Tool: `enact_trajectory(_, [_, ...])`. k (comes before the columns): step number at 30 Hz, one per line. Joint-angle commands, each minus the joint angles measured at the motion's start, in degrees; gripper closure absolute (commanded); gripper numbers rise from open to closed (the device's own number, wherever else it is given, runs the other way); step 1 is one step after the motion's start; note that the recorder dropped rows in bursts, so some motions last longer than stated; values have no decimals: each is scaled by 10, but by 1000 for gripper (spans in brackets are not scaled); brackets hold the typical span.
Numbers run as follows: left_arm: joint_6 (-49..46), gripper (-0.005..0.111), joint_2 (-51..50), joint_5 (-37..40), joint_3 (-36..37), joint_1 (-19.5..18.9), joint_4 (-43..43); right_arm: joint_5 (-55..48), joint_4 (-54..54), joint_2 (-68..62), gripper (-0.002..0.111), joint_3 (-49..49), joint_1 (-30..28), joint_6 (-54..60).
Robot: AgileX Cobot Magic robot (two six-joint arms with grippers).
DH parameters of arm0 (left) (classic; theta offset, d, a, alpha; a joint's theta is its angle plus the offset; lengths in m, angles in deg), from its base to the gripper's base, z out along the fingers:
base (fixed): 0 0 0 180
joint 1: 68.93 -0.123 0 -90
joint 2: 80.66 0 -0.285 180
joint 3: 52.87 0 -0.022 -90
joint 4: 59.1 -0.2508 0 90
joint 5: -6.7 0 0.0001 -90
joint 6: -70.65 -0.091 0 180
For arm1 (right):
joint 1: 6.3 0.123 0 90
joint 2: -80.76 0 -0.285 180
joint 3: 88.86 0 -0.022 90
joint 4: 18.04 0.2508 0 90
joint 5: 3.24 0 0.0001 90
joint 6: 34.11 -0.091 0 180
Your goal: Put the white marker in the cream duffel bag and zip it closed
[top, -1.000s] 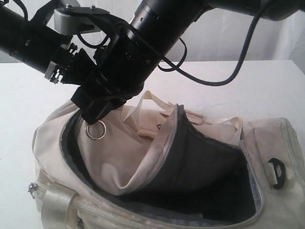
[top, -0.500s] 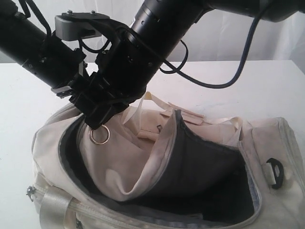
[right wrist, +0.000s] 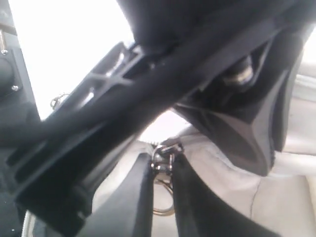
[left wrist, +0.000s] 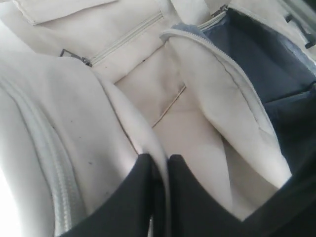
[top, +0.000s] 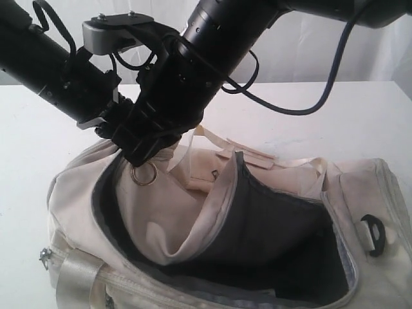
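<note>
cream duffel bag (top: 161, 219): soft, limp fabric, mouth gaping, flap slumped inward; likely sags unless held taut. white marker: not visible, maybe inside. Best hold: metal zipper pull (right wrist: 163, 157), ring (top: 144, 174) hanging below. right gripper (right wrist: 162, 170) pinched on pull; left gripper (left wrist: 159, 182) clamped on bag's fabric fold.

Soft, bright light blows out the backdrop (top: 309, 45) and my table (top: 360, 122); the cream duffel bag (top: 161, 219) holds deep shadow inside; both wrist views are blurry up close, one glaring white

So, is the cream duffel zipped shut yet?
Open. The large cream fabric duffel bag gapes wide, its dark grey lining exposed.
</note>
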Motion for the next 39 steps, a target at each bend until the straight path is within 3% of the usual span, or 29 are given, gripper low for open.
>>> enact_trajectory(1, [-5, 107, -6, -43, 6, 9, 43, 41, 47, 5, 108, -7, 6, 2])
enact_trajectory(11, [-3, 107, -6, -122, 6, 9, 43, 33, 49, 5, 108, -7, 57, -11])
enact_trajectory(22, [-2, 107, -31, -151, 5, 9, 44, 5, 76, 5, 108, -7, 91, -26])
enact_trajectory(39, [-2, 107, -35, -216, 5, 8, 39, -29, 134, 18, 108, -7, 97, -26])
